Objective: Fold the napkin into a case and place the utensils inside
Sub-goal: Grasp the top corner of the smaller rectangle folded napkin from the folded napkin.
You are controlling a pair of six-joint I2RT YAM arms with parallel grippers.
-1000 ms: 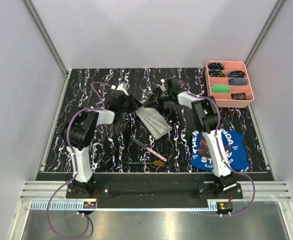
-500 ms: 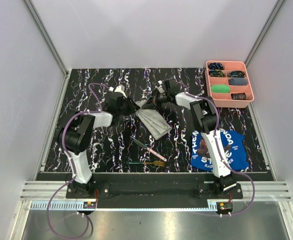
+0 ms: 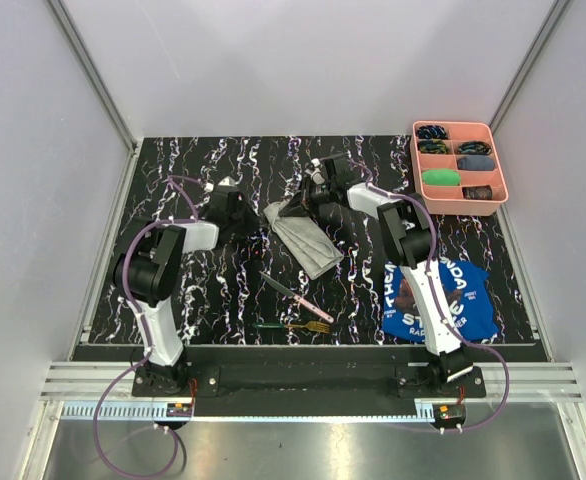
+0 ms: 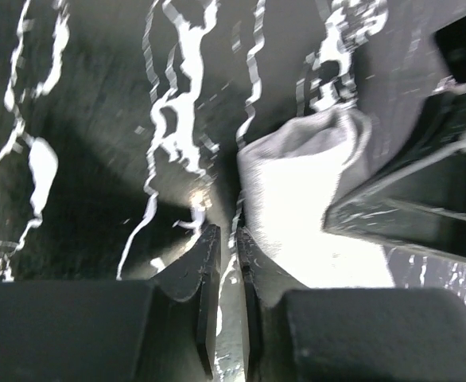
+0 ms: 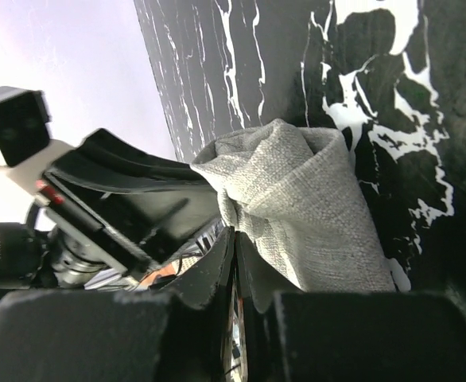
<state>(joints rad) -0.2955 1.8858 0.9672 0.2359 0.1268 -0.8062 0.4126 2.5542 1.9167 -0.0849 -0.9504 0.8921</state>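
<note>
blk marbled table [image 3: 223, 300], grey napkin [image 3: 310, 247], pale walls [image 3: 303, 70]

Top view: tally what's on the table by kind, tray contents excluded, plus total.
Cloths: 2, napkin and blue printed cloth
Cutlery: 2, knife and fork
Trays: 1, pink tray
Total: 5

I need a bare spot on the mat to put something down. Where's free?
Free: the far strip of mat along the back wall, left of the pink tray; also the patch between napkin, knife and blue cloth. Crowded: centre, around napkin, knife and fork.
</note>
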